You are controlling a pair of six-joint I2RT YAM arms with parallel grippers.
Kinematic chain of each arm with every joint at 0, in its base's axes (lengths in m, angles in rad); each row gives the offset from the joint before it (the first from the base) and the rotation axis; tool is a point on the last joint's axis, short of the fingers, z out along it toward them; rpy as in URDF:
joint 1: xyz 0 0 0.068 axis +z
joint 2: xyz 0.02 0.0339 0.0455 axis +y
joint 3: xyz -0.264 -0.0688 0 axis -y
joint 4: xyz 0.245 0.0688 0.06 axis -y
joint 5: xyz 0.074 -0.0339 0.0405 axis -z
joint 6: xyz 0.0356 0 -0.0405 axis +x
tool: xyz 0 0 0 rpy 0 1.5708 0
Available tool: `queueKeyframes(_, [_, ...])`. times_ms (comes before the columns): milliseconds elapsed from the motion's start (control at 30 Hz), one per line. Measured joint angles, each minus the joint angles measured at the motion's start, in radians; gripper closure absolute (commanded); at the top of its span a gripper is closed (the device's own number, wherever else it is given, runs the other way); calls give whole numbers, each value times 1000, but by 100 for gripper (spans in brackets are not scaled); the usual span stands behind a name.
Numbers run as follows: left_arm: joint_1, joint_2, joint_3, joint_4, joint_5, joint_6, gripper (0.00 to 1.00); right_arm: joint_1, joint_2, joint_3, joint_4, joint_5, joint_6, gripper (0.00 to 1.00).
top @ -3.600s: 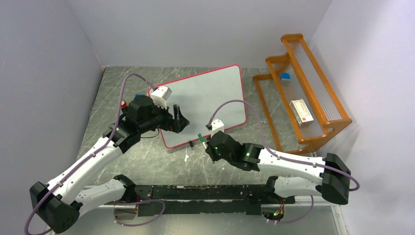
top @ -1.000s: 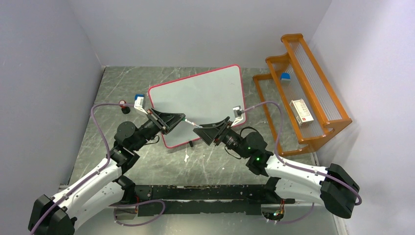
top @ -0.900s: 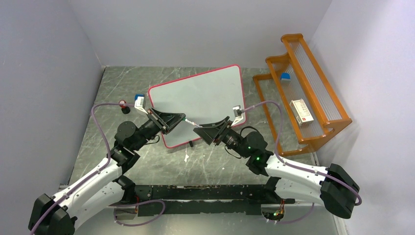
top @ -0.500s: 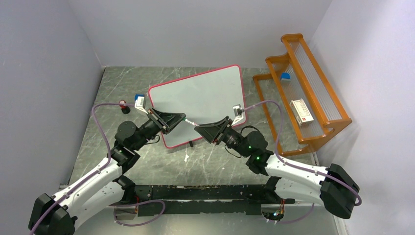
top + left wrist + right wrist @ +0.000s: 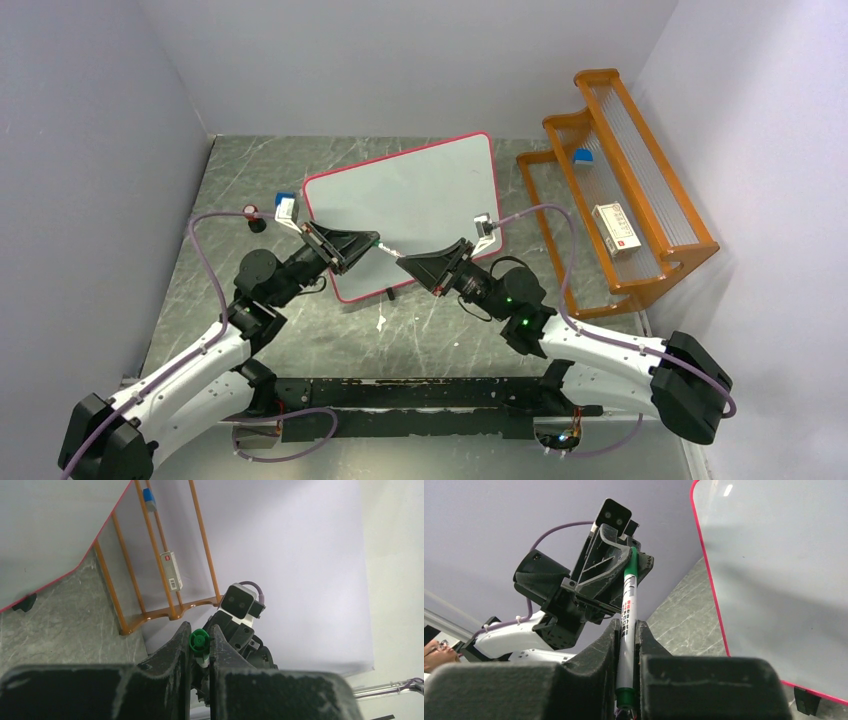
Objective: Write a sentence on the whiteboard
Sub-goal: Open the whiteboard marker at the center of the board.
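Over the last second my right gripper [image 5: 403, 263] has shut onto the marker [image 5: 627, 611] barrel. The left gripper [image 5: 372, 243] pinches its green far end. The whiteboard [image 5: 420, 190] lies flat and blank, below and beyond both grippers, untouched. I judge it stiff, light, prone to sliding: hold by the frame edge.

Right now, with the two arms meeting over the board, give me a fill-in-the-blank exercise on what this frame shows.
1. The left gripper and the right gripper are both shut on one ____ marker.
2. The whiteboard bears ____ writing.
3. In the top view, the orange rack stands to the ____ of the whiteboard.

Missing words: green; no; right.
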Motion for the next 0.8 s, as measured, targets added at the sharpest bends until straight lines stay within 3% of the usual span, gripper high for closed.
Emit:
queueKeyframes(367, [-14,-63,-47,6,-19,-31,95,3,-36,-12,-24,-27,-21,100])
queueKeyframes(600, [3,-128,-61,12,-195,-34,95,-4,-152,-45,-39,-27,-39,100])
queueKeyframes(800, [3,-83,-32,-25,-217,18,95,-6,-222,-77,-116,-13,-62,100])
